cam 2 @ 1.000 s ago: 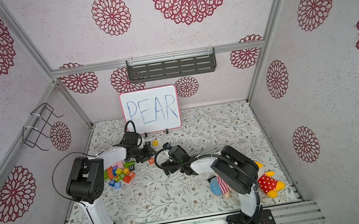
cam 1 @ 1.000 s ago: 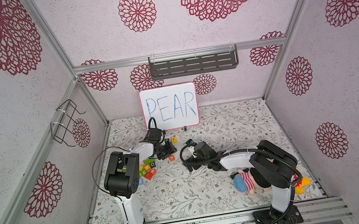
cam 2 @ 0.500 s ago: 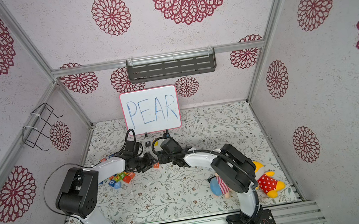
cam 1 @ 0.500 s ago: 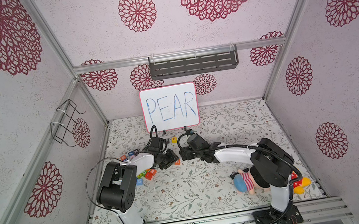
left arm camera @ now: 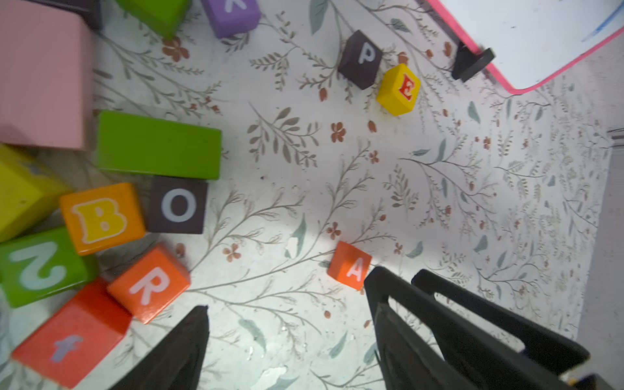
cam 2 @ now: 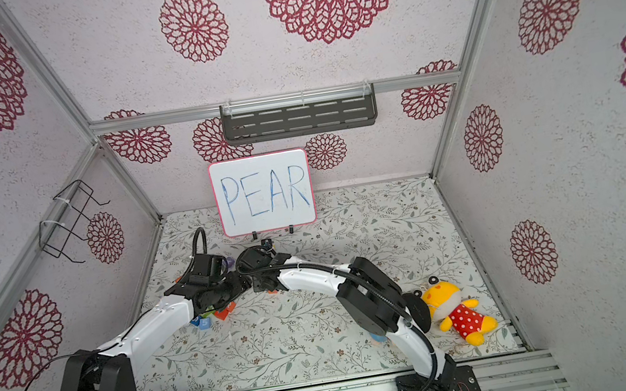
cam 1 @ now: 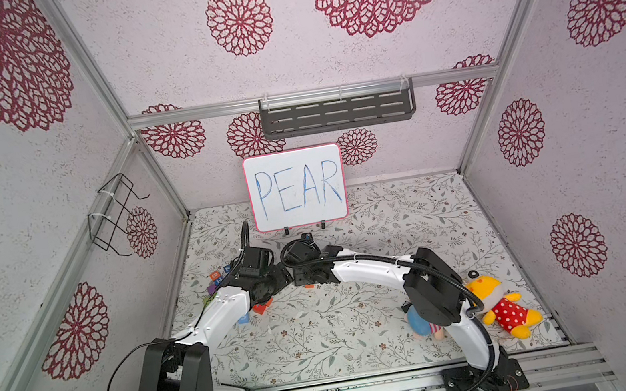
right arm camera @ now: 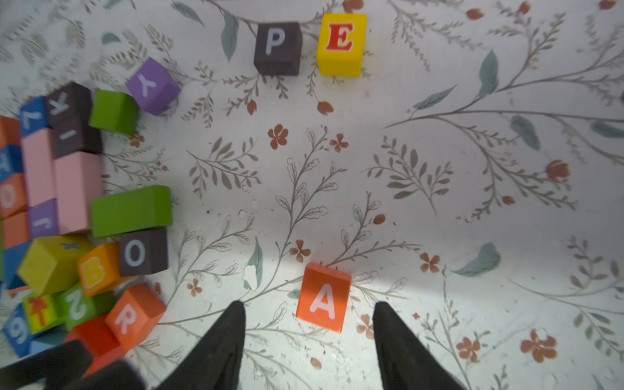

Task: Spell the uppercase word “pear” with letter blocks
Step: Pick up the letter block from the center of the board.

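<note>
So the orange A cube (right arm camera: 323, 297) is being approached on the table (right arm camera: 472, 236) by the right gripper (right arm camera: 309, 303), jaws apart, not touching. The left gripper (left arm camera: 304, 297) is being held open, empty, near the orange-red R cube (left arm camera: 148, 283).

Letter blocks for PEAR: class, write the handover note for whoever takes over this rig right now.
Left gripper: open, empty.
Right gripper: open, jaws still above and short of the A block, not gripping.
P block and E block sit side by side in order.
R block lies at the edge of the spare pile.
Done: P, E.
Left: set A after E, then R.
</note>
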Robot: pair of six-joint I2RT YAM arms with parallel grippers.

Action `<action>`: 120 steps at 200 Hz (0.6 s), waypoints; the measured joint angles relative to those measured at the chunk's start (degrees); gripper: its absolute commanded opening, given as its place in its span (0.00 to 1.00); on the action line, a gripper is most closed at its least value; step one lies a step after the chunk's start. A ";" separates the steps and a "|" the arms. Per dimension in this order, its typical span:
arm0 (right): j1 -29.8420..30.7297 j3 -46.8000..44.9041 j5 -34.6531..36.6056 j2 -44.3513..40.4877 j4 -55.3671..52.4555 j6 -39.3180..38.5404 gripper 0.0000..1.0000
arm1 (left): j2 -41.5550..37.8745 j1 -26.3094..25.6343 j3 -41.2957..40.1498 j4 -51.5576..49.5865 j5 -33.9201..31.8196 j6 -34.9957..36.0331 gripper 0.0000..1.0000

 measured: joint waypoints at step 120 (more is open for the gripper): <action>-1.40 4.15 -2.95 5.70 -6.10 0.66 0.48 | -3.39 2.64 -2.51 -1.16 0.44 1.29 0.94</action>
